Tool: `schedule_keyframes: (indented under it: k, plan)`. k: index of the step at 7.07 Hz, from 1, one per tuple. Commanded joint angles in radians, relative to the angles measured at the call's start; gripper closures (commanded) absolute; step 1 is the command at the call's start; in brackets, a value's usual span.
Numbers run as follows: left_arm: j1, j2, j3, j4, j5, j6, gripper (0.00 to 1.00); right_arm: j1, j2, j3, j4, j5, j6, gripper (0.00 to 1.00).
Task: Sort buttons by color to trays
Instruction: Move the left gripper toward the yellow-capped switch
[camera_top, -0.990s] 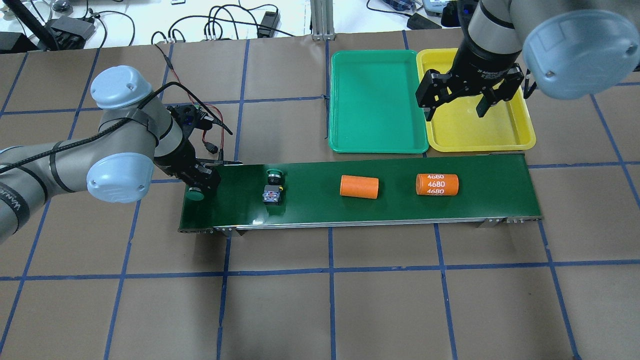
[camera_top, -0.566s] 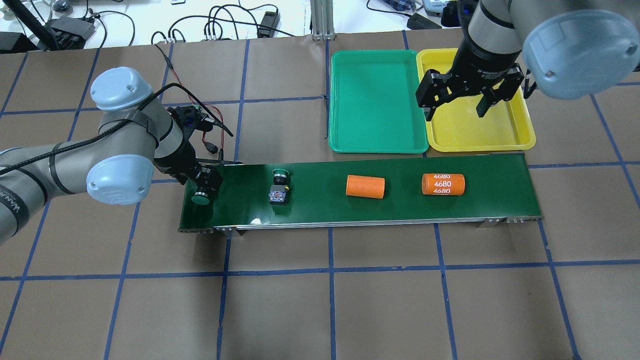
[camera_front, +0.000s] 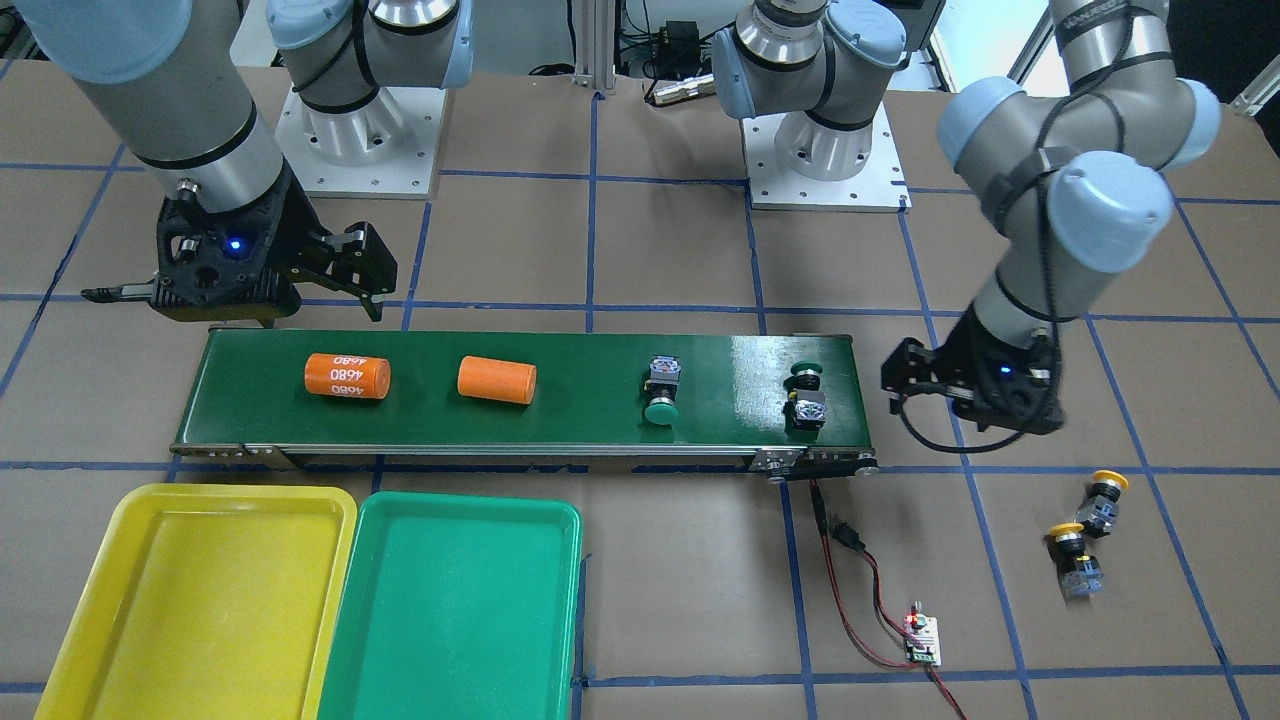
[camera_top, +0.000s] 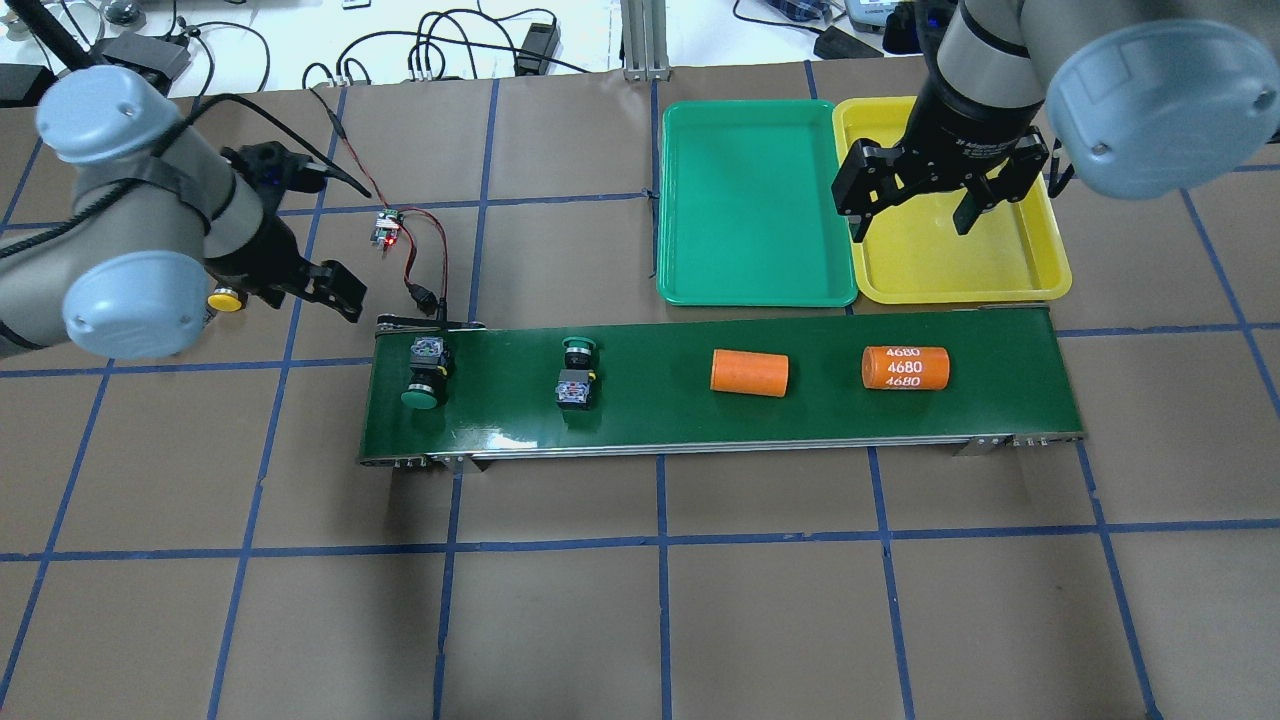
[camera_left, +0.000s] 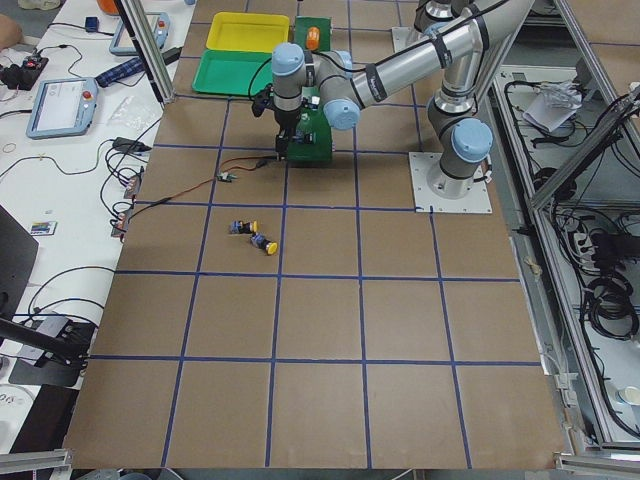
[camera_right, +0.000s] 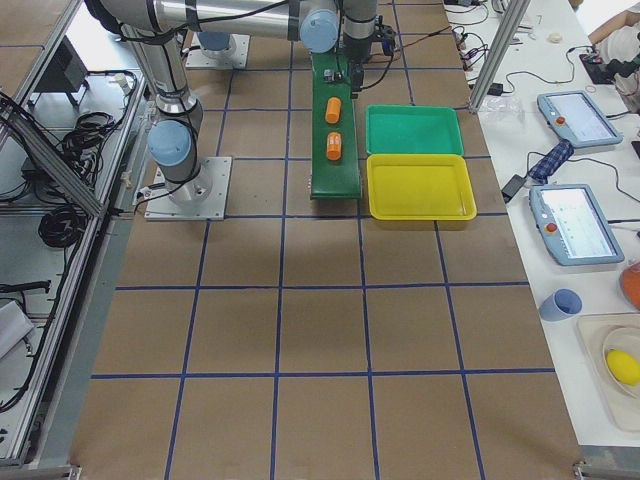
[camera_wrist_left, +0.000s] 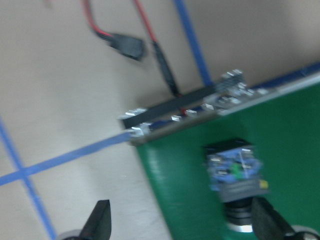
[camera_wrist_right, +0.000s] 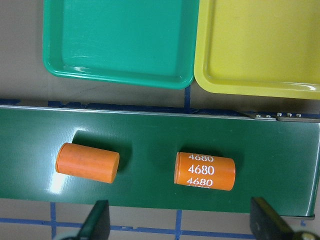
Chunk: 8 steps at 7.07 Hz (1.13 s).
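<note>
Two green-capped buttons lie on the belt, one near its left end (camera_top: 422, 373) (camera_front: 806, 394) (camera_wrist_left: 236, 172), the other (camera_top: 575, 375) (camera_front: 661, 390) further right. Two yellow-capped buttons (camera_front: 1104, 496) (camera_front: 1070, 548) lie on the table beyond the belt's left end; in the overhead view only one cap (camera_top: 225, 298) shows beside my left arm. My left gripper (camera_top: 315, 285) (camera_wrist_left: 182, 225) is open and empty, off the belt's left end. My right gripper (camera_top: 912, 228) (camera_wrist_right: 182, 225) is open and empty above the belt. The green tray (camera_top: 755, 200) stands beside the yellow one. Both trays hold nothing.
Two orange cylinders, one plain (camera_top: 750, 372) and one marked 4680 (camera_top: 905, 368), lie on the dark-green conveyor belt (camera_top: 700, 415). A small circuit board (camera_top: 385, 232) with red and black wires lies beside the belt's left end.
My left gripper has let go of the green button on the belt's left end and drawn back to the left. The things on the belt have shifted right. The right arm has not moved.
</note>
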Motion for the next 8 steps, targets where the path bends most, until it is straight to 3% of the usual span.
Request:
schedule_keyframes:
  k: [1, 2, 5, 8]
  plan:
    - [0.102, -0.115, 0.127, 0.003, 0.007, -0.006, 0.0, -0.001, 0.0, 0.0, 0.0, 0.0, 0.0, 0.0]
    - [0.107, -0.198, 0.184, 0.062, 0.008, -0.003, 0.0, -0.001, 0.0, 0.0, 0.0, 0.002, 0.0, 0.0]
    - [0.176, -0.381, 0.324, 0.078, 0.008, 0.008, 0.0, -0.001, 0.0, 0.0, 0.0, 0.0, 0.0, 0.0]
    - [0.176, -0.432, 0.335, 0.08, 0.013, 0.008, 0.0, -0.001, -0.002, 0.0, 0.0, 0.0, 0.0, 0.0]
